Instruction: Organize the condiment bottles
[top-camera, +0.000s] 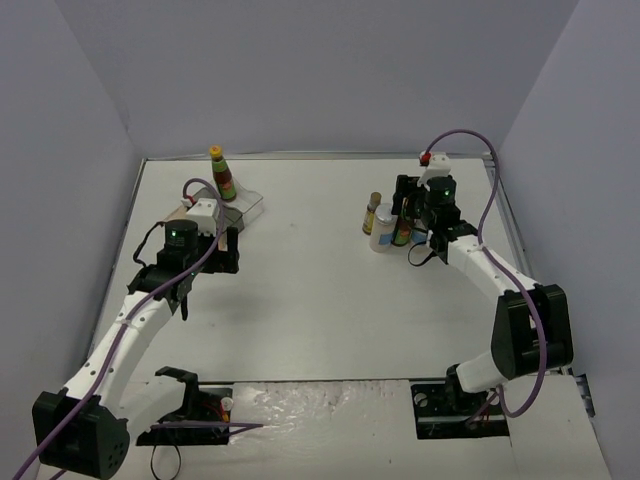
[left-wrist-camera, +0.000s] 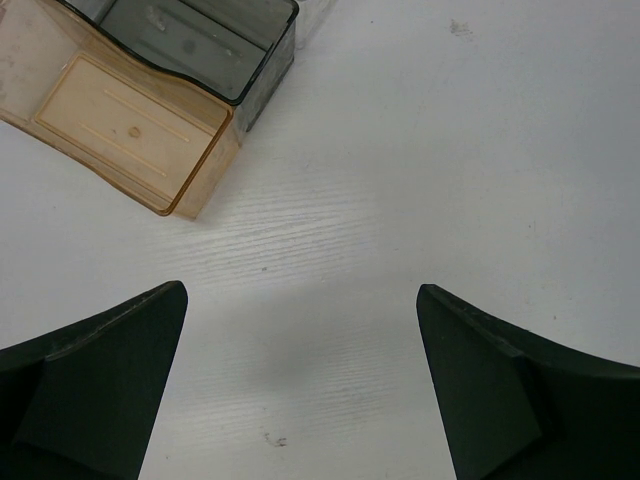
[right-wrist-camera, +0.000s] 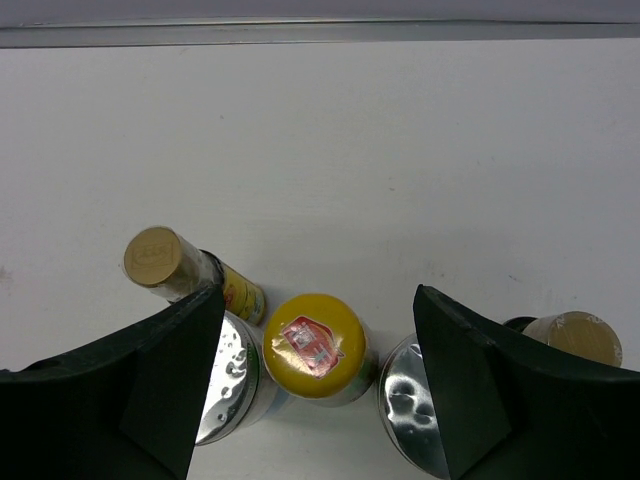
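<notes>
One yellow-capped sauce bottle (top-camera: 222, 172) stands upright in the tinted plastic tray (top-camera: 248, 210) at the back left. The other bottles stand clustered at the right. In the right wrist view, a yellow-capped sauce (right-wrist-camera: 315, 347) sits between two silver-lidded jars (right-wrist-camera: 232, 378) (right-wrist-camera: 408, 400), with brown-capped bottles at the left (right-wrist-camera: 160, 258) and far right (right-wrist-camera: 575, 335). My right gripper (right-wrist-camera: 320, 292) is open, just above the cluster, its jaws straddling the yellow cap. My left gripper (left-wrist-camera: 300, 290) is open and empty over bare table, just in front of the tray (left-wrist-camera: 130, 120).
The tray has an orange compartment and a darker clear one (left-wrist-camera: 190, 45). In the top view a brown-capped bottle (top-camera: 373, 212) and a pale jar (top-camera: 384, 234) stand left of the right gripper (top-camera: 412, 218). Walls enclose the table on three sides.
</notes>
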